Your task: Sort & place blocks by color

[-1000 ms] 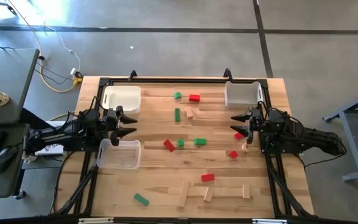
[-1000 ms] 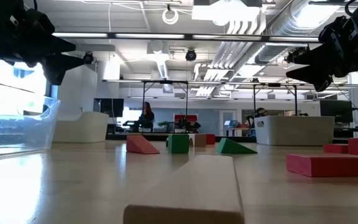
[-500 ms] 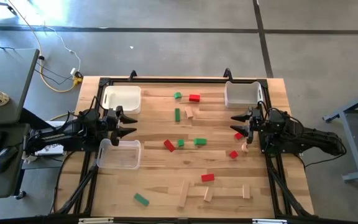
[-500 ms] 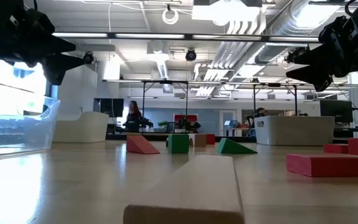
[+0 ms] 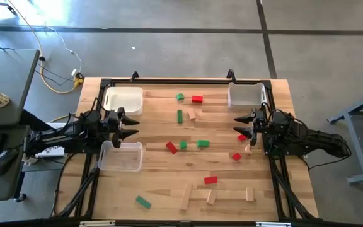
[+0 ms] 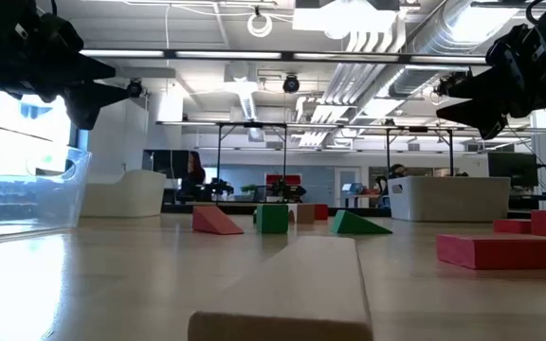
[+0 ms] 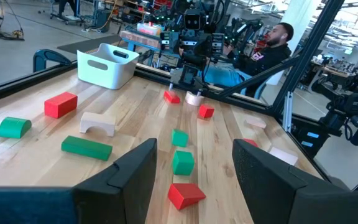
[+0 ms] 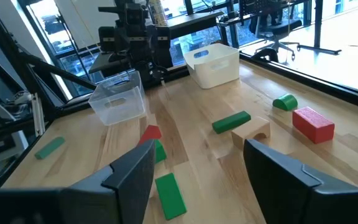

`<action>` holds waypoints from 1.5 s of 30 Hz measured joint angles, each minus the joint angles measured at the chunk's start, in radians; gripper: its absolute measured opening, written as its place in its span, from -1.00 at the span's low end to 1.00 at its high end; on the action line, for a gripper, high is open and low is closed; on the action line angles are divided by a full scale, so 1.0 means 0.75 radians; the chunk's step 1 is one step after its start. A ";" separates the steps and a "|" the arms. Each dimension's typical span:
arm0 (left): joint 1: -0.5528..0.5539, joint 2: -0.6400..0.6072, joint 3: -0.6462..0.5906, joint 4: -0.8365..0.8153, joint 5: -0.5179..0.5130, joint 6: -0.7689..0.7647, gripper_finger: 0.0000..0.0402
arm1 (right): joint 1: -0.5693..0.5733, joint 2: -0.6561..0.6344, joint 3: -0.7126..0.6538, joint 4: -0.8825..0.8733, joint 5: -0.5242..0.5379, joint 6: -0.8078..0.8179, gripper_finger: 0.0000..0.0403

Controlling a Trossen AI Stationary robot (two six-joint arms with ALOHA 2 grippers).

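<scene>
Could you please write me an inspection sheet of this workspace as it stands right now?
Surface: wooden table, dark frame round the edge.
Job's things: red, green and plain wood blocks scattered over the middle and near part; none seen in a bin.
Bins: white bin and clear bin on the left, another white bin far right.
Clutter: nothing seen besides the blocks.
Grippers: left gripper open, between the two left bins; right gripper open, by the red blocks on the right; both empty.
Cables: yellow and white cables on the floor, far left.
Surroundings: desk with keyboard at left; a seated person beyond the table.
</scene>
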 joint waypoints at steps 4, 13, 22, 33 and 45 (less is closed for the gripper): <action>0.000 0.000 0.000 0.000 0.000 0.000 -0.01 | 0.000 0.000 0.000 0.000 0.000 0.000 0.16; 0.000 0.000 0.000 0.000 0.000 0.000 -0.01 | 0.000 0.000 0.000 0.000 0.000 0.000 0.16; 0.000 0.000 0.000 0.000 0.000 0.000 -0.01 | 0.000 0.000 0.000 0.000 0.000 0.000 0.16; 0.000 0.000 0.000 0.001 0.000 0.000 -0.01 | 0.000 0.000 0.000 0.000 0.000 0.000 0.16; 0.000 0.001 0.000 0.090 -0.151 -0.185 -0.01 | 0.000 0.000 0.000 0.000 0.000 0.000 0.16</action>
